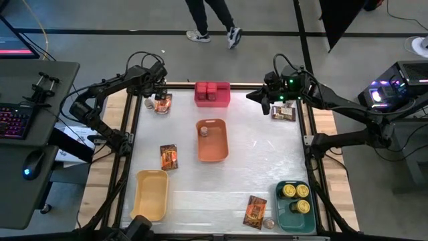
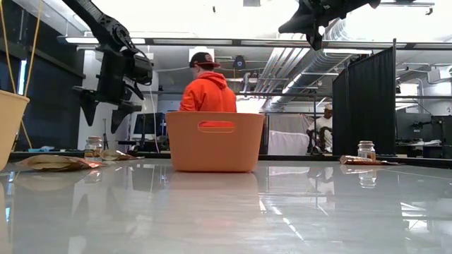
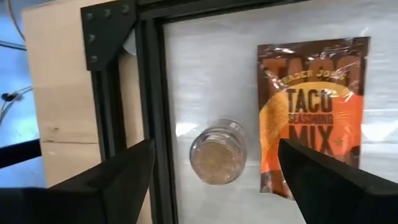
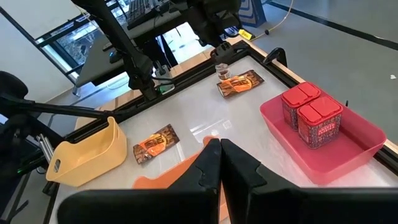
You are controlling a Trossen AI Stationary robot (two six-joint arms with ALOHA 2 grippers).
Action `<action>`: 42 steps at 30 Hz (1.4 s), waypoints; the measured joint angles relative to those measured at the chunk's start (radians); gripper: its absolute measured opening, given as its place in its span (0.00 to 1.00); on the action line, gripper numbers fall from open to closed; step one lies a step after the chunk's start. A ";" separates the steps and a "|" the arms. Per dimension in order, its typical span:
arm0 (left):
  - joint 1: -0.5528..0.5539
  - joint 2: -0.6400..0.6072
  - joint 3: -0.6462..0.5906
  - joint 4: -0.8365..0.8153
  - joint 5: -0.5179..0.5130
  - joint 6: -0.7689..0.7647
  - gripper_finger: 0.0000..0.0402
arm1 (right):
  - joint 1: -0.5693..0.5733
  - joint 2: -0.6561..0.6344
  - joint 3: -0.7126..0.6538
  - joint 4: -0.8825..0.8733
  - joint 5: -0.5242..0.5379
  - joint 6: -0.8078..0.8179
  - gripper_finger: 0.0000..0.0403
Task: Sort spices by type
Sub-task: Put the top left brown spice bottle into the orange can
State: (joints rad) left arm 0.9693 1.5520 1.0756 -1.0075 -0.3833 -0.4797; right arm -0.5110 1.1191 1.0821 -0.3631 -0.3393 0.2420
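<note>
My left gripper (image 3: 216, 146) is open and hovers at the table's far left corner (image 1: 155, 94), above a tiny pale-lidded jar (image 3: 217, 152) that stands upright on the table. Its fingers stand on either side of the jar, well above it (image 2: 106, 116). An orange-brown taco seasoning packet (image 3: 314, 112) lies flat beside the jar. My right gripper (image 4: 219, 146) is shut and empty, raised high (image 2: 311, 39) near the far right (image 1: 257, 97). Next to it on the table are another packet (image 1: 283, 114) and another jar (image 2: 366, 150).
A red bin (image 1: 224, 100) holds red boxes (image 4: 311, 115). An orange bin (image 1: 215, 152) has a jar (image 1: 204, 130) inside. A yellow bin (image 1: 152, 194) sits near left, and a green bin (image 1: 284, 215) holds yellow-topped tins (image 1: 296, 194). Loose packets (image 1: 168, 157) (image 1: 255, 211) and a jar (image 1: 269, 223) lie about. A person stands beyond the far edge.
</note>
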 joint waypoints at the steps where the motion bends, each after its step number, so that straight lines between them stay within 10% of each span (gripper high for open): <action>1: -0.001 0.001 0.000 0.000 0.002 -0.003 0.81 | 0.000 0.000 0.000 -0.001 0.000 0.000 0.00; 42: 0.022 0.189 0.001 0.015 0.117 -0.122 0.81 | 0.000 0.000 0.000 -0.066 0.000 -0.042 0.00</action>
State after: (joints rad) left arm 0.9910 1.7411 1.0767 -0.9925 -0.2665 -0.6022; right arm -0.5110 1.1191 1.0817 -0.4294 -0.3393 0.2005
